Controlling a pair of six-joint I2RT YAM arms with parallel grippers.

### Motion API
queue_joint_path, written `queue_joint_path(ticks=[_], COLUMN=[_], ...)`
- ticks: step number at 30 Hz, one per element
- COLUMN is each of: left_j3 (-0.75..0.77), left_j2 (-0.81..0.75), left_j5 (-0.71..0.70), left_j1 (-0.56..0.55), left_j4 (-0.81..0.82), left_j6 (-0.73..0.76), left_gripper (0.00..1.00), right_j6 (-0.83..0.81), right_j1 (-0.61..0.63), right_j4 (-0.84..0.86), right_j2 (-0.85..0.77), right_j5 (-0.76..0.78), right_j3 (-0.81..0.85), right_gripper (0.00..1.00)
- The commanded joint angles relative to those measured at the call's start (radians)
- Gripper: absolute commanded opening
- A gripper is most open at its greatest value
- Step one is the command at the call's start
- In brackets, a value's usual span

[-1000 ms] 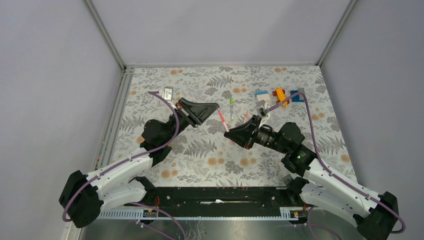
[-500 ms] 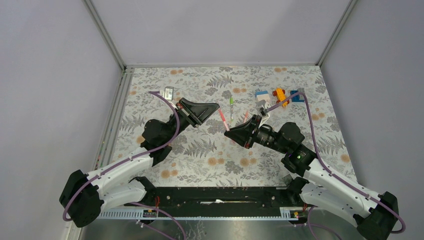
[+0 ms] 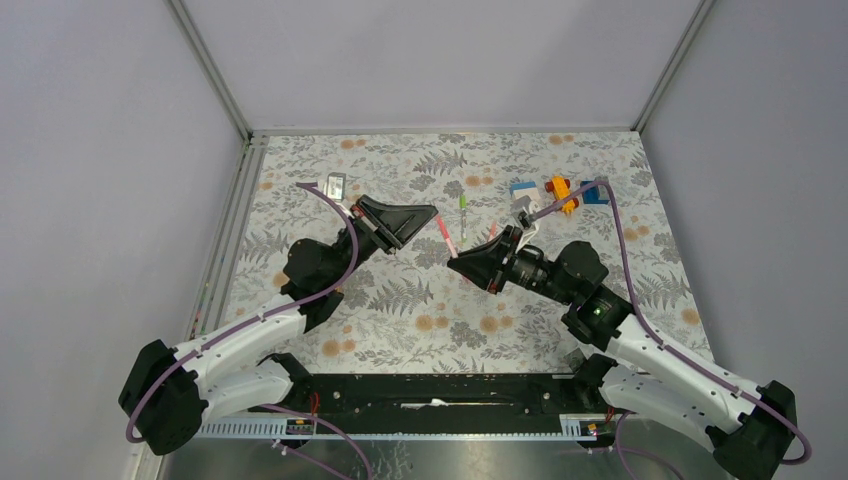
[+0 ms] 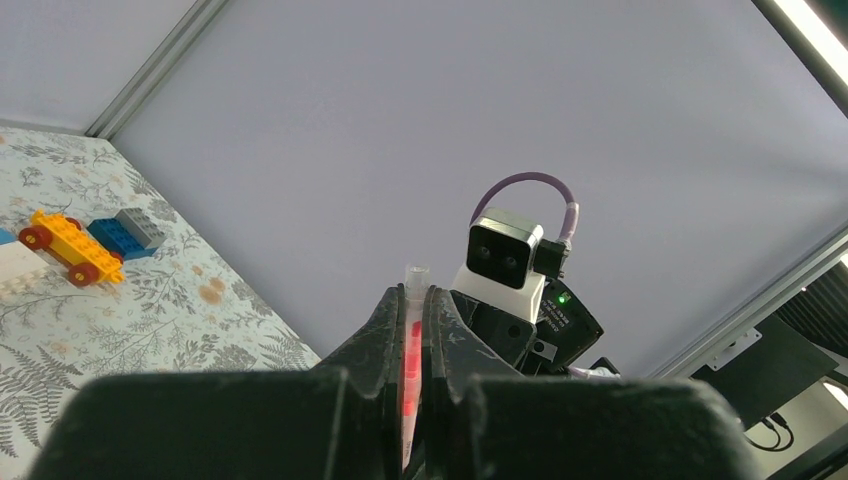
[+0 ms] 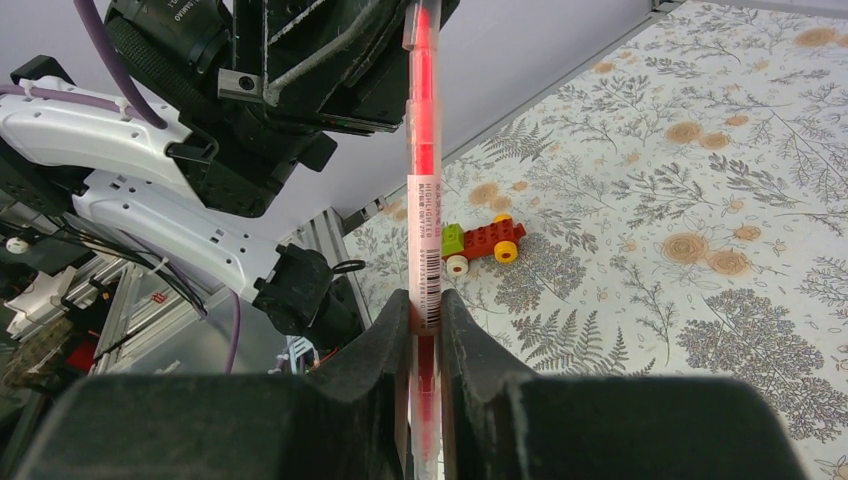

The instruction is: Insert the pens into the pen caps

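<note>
Above the middle of the counter (image 3: 410, 320), I have the two arms meeting nose to nose, with a pink pen (image 3: 447, 240) bridging them in the air. The right tool (image 3: 453, 262) is pinching the pen's barrel just below its printed label, which is plain in the right wrist view. The left tool (image 3: 436, 213) is pressed together on the far end, on a clear sleeve with red inside. I take that sleeve to be the pen cap (image 4: 411, 345), though I cannot see the join. My main worry is alignment: if the two tools are not on one line, a push could bend the thin pen or slide it through the right pinch instead of seating it. Too long a push could knock the fingertips together, since they stand close. If either pinch slips, the pen drops and may roll against the green pen (image 3: 462, 213) lying on the counter just behind. For room, the near half of the counter lies open. The toy blocks (image 3: 560, 190) sit at the back right, well apart from the tools. The left rail (image 3: 228, 230) and back wall (image 3: 440, 60) are also well away. The right arm's purple cable (image 3: 622, 240) loops past the toys and could drag them on a backward swing.
</note>
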Motion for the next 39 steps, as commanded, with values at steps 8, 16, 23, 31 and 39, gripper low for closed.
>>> queue_joint_path(ticks=[8, 16, 23, 31, 39], left_j3=[-0.021, -0.03, -0.045, -0.064, -0.099], left_j2=[0.007, 0.02, 0.027, 0.009, -0.013], left_j5=[0.017, 0.004, 0.01, 0.008, -0.001], left_j1=[0.002, 0.003, 0.003, 0.002, 0.003], left_j4=[0.077, 0.076, 0.09, 0.044, -0.032], left_j6=[-0.001, 0.016, 0.009, 0.018, 0.023], left_gripper=[0.0, 0.0, 0.0, 0.0, 0.0], right_j6=[0.007, 0.036, 0.022, -0.02, -0.086], right_j1=[0.004, 0.004, 0.004, 0.004, 0.005], right_j4=[0.05, 0.056, 0.047, 0.008, -0.059], right_j2=[0.016, 0.04, 0.06, 0.115, 0.19], right_j5=[0.093, 0.099, 0.138, 0.199, 0.266], right_j3=[0.077, 0.094, 0.108, 0.166, 0.249], right_gripper=[0.0, 0.0, 0.0, 0.0, 0.0])
